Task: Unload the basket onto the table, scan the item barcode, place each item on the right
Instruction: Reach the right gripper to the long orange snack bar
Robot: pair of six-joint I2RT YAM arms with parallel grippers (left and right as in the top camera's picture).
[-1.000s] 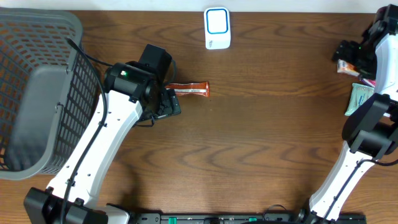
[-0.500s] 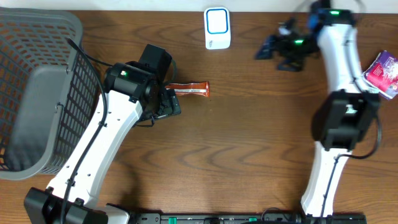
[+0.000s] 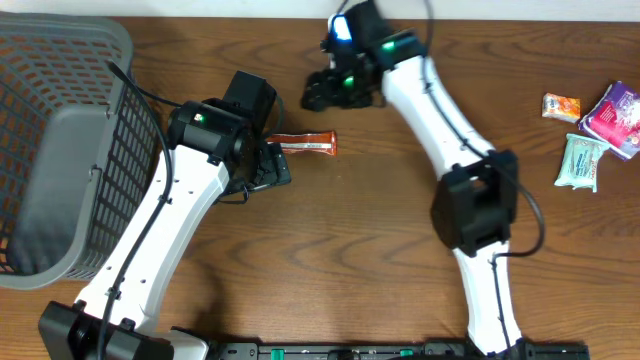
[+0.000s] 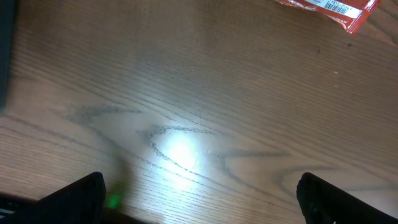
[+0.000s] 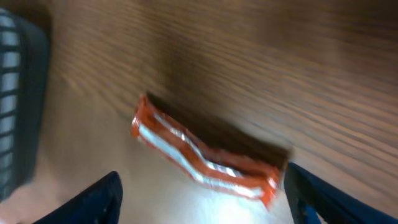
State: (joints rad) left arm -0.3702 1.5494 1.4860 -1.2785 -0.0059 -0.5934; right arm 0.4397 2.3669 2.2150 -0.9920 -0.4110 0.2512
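The item is an orange snack bar [image 3: 305,145] lying flat on the wooden table. In the right wrist view the orange snack bar [image 5: 205,158] is blurred and lies on the table between and beyond my dark fingertips [image 5: 93,199]. My right gripper [image 3: 318,92] [image 5: 202,210] hovers just above it, open and empty. My left gripper [image 3: 270,167] [image 4: 199,205] sits open just left of the bar. A corner of the wrapper with a printed barcode [image 4: 326,7] shows at the top of the left wrist view. The white and blue scanner [image 3: 342,27] is partly hidden by my right arm.
A grey mesh basket [image 3: 60,150] fills the left side of the table. Small snack packets [image 3: 580,160] lie at the far right edge, among them a purple one [image 3: 618,115] and an orange one [image 3: 561,106].
My right arm has swung from the far right edge across the table to the left, ending over the bar by the scanner. The left arm and the bar have not moved.
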